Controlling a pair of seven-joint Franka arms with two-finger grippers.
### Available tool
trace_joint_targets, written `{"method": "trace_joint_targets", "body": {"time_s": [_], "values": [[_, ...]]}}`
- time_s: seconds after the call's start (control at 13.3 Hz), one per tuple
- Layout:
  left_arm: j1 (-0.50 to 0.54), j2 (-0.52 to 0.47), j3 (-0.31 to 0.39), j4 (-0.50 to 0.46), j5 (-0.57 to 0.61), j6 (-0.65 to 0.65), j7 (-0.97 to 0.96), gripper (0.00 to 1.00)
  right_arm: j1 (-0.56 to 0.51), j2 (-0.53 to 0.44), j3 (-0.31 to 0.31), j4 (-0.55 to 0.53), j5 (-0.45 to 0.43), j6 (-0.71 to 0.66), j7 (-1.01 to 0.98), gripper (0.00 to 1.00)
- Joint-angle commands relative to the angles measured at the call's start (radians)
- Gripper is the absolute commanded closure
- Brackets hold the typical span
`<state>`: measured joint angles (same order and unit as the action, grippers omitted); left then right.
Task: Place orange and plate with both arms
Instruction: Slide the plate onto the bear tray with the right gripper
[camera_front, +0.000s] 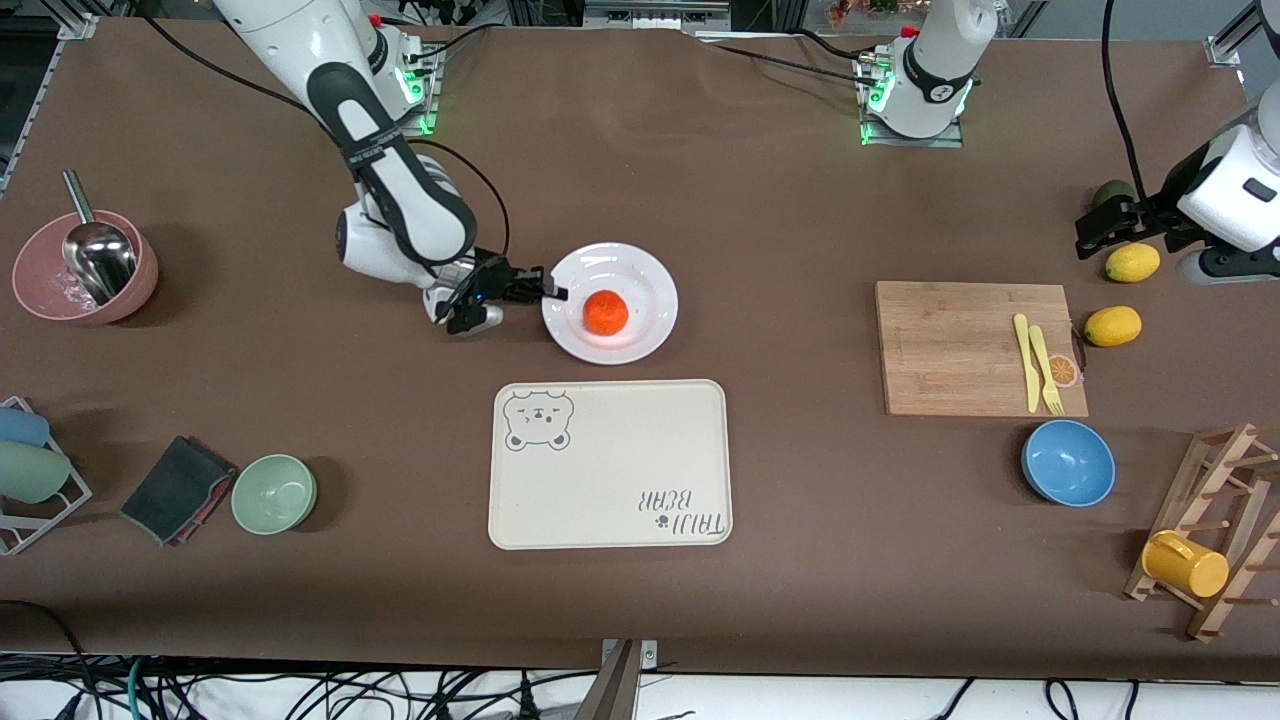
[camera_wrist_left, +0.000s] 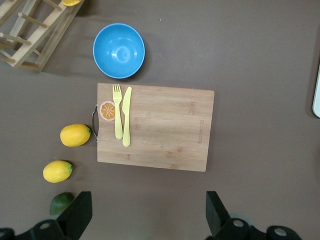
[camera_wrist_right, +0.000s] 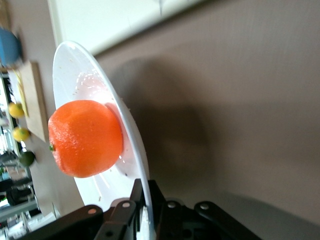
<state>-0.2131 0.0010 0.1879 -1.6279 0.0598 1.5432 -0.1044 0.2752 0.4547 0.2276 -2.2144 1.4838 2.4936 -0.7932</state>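
Orange (camera_front: 605, 312): sitting in the plate's middle.
Plate (camera_front: 650, 275): held up off the table, just farther than the bear tray (camera_front: 610, 464).
Right gripper (camera_front: 548, 291): pinching the plate's rim.
Left gripper (camera_front: 1098, 232): waiting, fingers spread, over the lemons (camera_front: 1131, 262).

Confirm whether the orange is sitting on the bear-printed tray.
No: the orange lies in the white plate, which is held just above the table, farther from the front camera than the tray.

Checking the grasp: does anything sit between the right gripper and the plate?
Nothing visible. The right gripper is shut on the rim of the plate, which carries the orange.
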Motion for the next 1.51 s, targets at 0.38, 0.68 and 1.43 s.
{"method": "trace_joint_targets", "body": {"time_s": [0.38,0.68,1.43], "values": [[-0.011,0.014,0.001,0.106,-0.029,-0.110,0.045,0.00,-0.048,0.255,-0.067,0.499,-0.205,-0.039,0.361,1.00],[-0.012,0.016,0.001,0.111,-0.032,-0.109,0.049,0.00,-0.045,0.416,-0.068,0.692,-0.301,-0.036,0.514,1.00],[0.159,0.016,-0.179,0.111,-0.046,-0.103,0.046,0.00,-0.045,0.377,-0.137,0.742,-0.734,-0.102,0.529,0.00]]}}
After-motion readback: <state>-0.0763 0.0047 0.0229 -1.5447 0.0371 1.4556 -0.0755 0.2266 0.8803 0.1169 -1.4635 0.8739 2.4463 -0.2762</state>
